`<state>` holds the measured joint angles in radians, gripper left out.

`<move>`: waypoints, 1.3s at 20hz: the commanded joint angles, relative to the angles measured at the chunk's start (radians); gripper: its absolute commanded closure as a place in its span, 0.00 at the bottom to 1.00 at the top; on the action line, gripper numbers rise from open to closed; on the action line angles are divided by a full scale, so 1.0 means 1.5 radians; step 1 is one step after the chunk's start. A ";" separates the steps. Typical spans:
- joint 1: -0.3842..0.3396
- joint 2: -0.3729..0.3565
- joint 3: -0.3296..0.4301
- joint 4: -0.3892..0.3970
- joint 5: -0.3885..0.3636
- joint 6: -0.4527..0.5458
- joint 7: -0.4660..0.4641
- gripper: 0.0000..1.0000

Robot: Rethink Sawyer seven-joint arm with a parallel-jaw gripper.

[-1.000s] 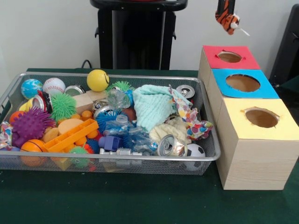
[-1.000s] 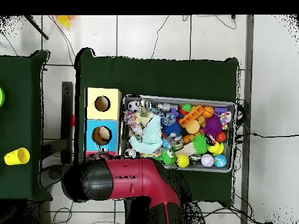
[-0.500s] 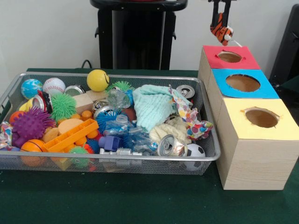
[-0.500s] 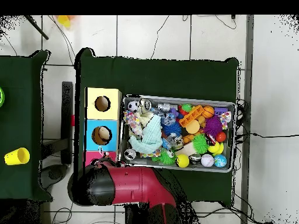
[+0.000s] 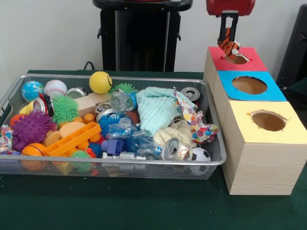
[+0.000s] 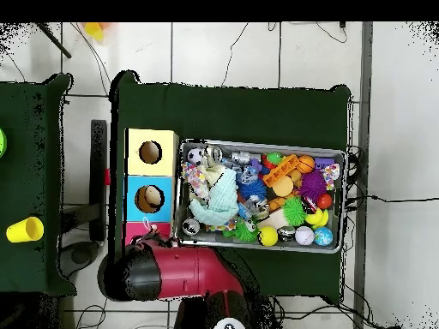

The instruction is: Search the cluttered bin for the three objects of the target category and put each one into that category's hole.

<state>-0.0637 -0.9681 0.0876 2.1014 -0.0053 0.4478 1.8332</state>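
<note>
A: Front view first: where is the tiger toy [image 5: 229, 44]?

B: Hanging from the gripper [image 5: 228, 34], right over the hole in the red-topped box [image 5: 254, 62], the far one of the three boxes at the right. The toy's lower end looks to be at the rim of the hole or just above it; I cannot tell whether it touches.

A: And the gripper itself?

B: Clamped on the toy's upper part, fingers drawn in against the striped fabric. The overhead view adds little here, since the arm [image 6: 184, 272] covers part of the red box.

A: How would you expect the toy to handle?

B: It looks like plush, so I'd judge it light, soft and floppy. It sags below the grasp, so it should drop straight once released and squash through the opening. It is not fragile and hardly slippery. A pinch at the body's upper end, as here, suits it; a limb or the tail would let it swing.

A: What about the rest?

B: The mesh bin [image 5: 215, 143] on the green bench [image 5: 144, 206] is full of balls, cans and cloths. The blue-topped box [image 5: 276, 91] and yellow-topped box [image 5: 292, 132] stand nearer.
</note>
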 commanded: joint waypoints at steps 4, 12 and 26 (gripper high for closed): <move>0.034 0.052 -0.026 0.018 0.043 -0.045 0.171 1.00; 0.059 0.063 -0.040 0.014 0.065 -0.052 0.173 1.00; 0.082 0.077 -0.064 -0.002 0.083 -0.063 0.155 0.00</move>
<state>0.0485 -0.8868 0.0096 2.1056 0.0763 0.3865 1.8341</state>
